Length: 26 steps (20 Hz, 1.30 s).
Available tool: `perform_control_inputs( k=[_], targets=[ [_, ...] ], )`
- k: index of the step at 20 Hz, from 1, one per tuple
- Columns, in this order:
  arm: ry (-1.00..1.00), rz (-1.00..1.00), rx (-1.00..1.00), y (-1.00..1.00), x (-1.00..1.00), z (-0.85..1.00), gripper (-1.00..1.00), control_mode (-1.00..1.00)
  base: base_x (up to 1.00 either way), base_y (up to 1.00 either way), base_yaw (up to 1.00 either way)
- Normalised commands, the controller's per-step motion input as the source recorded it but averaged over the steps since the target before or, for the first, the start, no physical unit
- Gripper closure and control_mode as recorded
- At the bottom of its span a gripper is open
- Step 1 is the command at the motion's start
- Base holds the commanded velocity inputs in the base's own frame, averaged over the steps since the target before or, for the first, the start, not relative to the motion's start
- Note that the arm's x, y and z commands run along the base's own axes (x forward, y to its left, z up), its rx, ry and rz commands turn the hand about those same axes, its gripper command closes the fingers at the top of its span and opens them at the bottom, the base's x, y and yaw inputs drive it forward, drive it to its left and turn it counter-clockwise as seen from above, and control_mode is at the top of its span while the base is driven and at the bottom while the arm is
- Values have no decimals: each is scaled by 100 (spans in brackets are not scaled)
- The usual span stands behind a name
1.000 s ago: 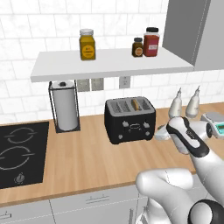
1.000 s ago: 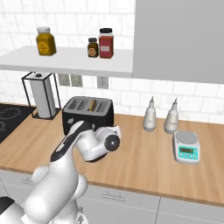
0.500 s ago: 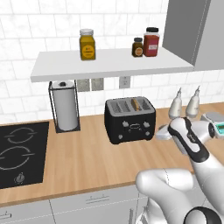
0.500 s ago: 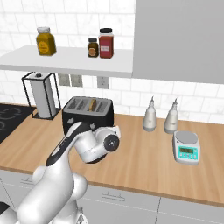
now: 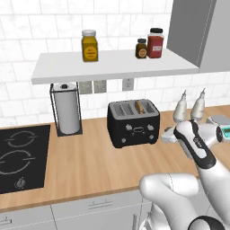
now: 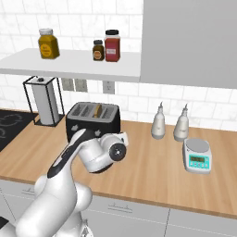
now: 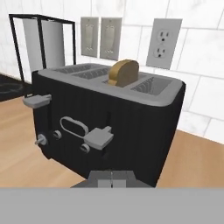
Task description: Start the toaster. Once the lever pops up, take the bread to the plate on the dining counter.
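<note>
1. Hand view: the toaster (image 7: 109,118) stands straight ahead of the closed, empty hand (image 7: 111,178), its right lever (image 7: 99,137) just above and left of the fingertips.
2. Toaster sits on the wooden worktop (image 5: 90,157) by the wall, black and boxy, with the bread (image 7: 124,72) poking from a slot.

A home kitchen: tiled wall, wood counter (image 5: 90,157), cooktop (image 5: 20,155), toaster (image 5: 133,122), paper-towel holder (image 5: 66,110).
</note>
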Motion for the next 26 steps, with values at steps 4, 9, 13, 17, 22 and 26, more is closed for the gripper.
perform_control_inputs(
  k=[4,9,13,17,22,26],
  targets=[
    [0,0,2,-14,0,0,100,-100,0,0,0],
    [0,0,6,-32,0,8,100,-100,0,0,0],
    [0,0,3,-5,2,12,100,-100,0,0,0],
    [0,0,1,0,0,7,100,-100,0,0,0],
    [0,0,0,0,0,12,100,-100,0,0,0],
    [0,0,2,0,0,11,100,-100,0,0,0]
  ],
)
